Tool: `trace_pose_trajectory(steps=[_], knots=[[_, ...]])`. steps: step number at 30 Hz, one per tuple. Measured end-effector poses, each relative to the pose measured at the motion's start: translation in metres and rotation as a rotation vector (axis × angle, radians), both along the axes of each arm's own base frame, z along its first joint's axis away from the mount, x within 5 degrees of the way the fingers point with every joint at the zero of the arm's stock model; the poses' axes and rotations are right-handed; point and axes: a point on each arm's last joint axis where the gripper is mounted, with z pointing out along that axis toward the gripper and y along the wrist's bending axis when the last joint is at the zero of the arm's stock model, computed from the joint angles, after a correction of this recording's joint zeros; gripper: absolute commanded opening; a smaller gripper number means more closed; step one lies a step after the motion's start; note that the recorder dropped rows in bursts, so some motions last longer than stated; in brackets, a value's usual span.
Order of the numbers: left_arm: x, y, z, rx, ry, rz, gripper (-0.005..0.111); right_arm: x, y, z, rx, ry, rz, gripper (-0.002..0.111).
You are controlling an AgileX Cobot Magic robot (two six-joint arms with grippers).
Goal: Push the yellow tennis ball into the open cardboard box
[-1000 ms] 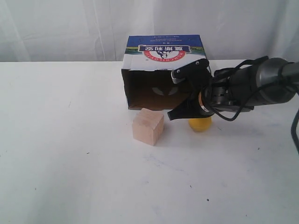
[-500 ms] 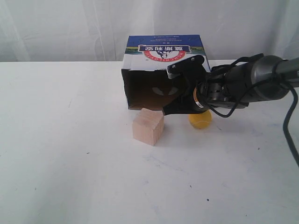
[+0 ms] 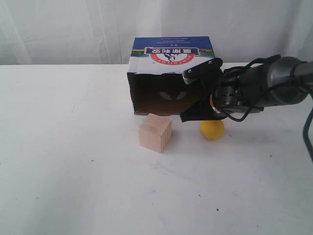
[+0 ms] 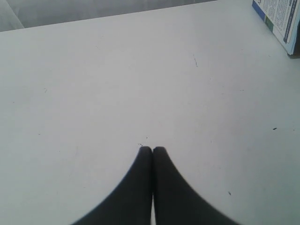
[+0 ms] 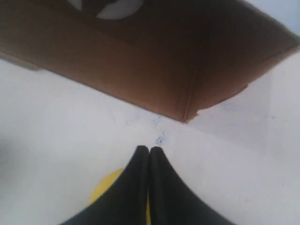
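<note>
The yellow tennis ball (image 3: 212,129) rests on the white table just in front of the open cardboard box (image 3: 171,78), off the right end of its mouth. My right gripper (image 3: 188,116) is shut and empty, hovering over the ball's box side. In the right wrist view the shut right gripper (image 5: 149,149) points at the box's brown inside (image 5: 140,61), and the ball (image 5: 105,190) shows partly under the fingers. The left gripper (image 4: 152,150) is shut over bare table, with only a box corner (image 4: 280,21) in that view.
A pale wooden cube (image 3: 155,132) stands left of the ball, in front of the box's opening. A white curtain hangs behind the table (image 3: 73,161). The right arm's cables trail off at the right edge.
The right gripper has shifted slightly right and up near the box mouth. The ball has rolled a little to the right and shows more fully.
</note>
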Motion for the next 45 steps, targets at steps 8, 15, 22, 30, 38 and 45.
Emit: trace_pose_trajectory(steps=[8, 15, 22, 30, 38, 45], knots=[[0.0, 0.0, 0.0, 0.0, 0.0, 0.0, 0.0, -0.001, 0.0, 0.011, 0.012, -0.027, 0.002, 0.0], [0.0, 0.0, 0.0, 0.0, 0.0, 0.0, 0.0, -0.027, -0.03, 0.06, -0.155, 0.058, -0.062, 0.0], [0.0, 0.0, 0.0, 0.0, 0.0, 0.0, 0.0, -0.06, -0.041, 0.042, -0.164, 0.514, 0.112, 0.0], [0.0, 0.0, 0.0, 0.0, 0.0, 0.0, 0.0, -0.044, -0.064, 0.029, -0.129, 0.516, 0.057, 0.0], [0.0, 0.0, 0.0, 0.0, 0.002, 0.0, 0.0, -0.029, -0.053, -0.006, -0.032, 0.515, 0.082, 0.0], [0.0, 0.0, 0.0, 0.001, 0.006, 0.001, 0.0, 0.026, -0.034, -0.01, 0.101, 0.166, 0.081, 0.0]])
